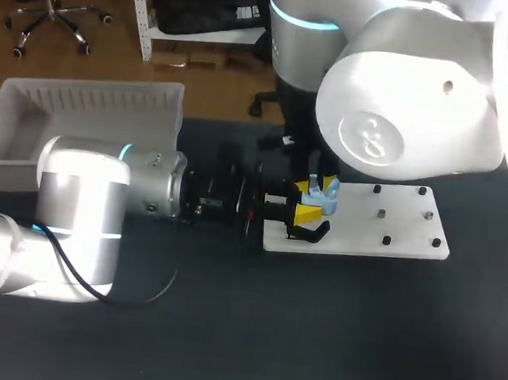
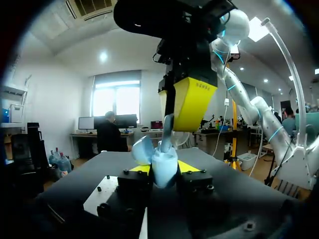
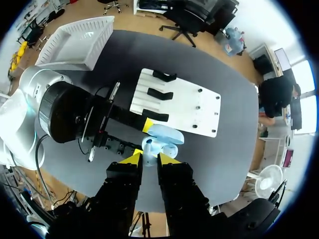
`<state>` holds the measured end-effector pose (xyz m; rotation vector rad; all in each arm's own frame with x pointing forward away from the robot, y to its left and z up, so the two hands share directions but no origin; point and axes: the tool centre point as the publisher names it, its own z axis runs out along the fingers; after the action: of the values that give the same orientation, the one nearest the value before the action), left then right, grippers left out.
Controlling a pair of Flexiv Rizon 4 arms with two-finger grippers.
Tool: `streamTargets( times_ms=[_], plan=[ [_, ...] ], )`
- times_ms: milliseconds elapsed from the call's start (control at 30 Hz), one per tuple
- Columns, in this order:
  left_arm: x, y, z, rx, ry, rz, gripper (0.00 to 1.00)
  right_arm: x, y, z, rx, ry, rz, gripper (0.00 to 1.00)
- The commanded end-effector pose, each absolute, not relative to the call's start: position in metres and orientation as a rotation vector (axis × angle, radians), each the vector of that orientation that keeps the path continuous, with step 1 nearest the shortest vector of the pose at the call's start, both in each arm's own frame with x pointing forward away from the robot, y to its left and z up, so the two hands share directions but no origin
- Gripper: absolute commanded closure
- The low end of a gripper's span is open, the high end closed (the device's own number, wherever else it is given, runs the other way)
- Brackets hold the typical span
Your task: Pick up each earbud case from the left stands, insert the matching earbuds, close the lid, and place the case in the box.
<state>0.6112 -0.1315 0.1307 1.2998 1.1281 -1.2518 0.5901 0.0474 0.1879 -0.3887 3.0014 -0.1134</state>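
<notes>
The left gripper [image 2: 165, 168] squeezes the open blue earbud case [image 2: 160, 175]. Right above it, the right gripper [image 3: 150, 157] pinches an earbud [image 2: 167, 130]; next, I think, push it gently down inside

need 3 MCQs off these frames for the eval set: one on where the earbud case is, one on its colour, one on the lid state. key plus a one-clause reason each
1. Where is the earbud case?
A. in the white box
B. between the fingers of the left hand
C. on a black stand

2. What colour is the case?
A. red
B. black
C. light blue

3. How is its lid?
A. open
B. shut
C. taken off and lying on the table

Key:
1 B, the yellow tips press it from both sides in the left wrist view.
2 C, it is pale blue in all three views.
3 A, it tilts back from the base, with the right hand holding an earbud over the opening.
</notes>
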Motion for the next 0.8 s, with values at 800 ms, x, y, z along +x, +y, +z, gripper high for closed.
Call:
streamTargets(
  times_ms=[800],
  plan=[
    [0.6117, -0.1316, 0.1309, 1.302, 1.129, -1.253, 1.00, 0.5904, 0.0425, 0.1833, -0.357, 3.009, -0.135, 1.00]
  ],
)
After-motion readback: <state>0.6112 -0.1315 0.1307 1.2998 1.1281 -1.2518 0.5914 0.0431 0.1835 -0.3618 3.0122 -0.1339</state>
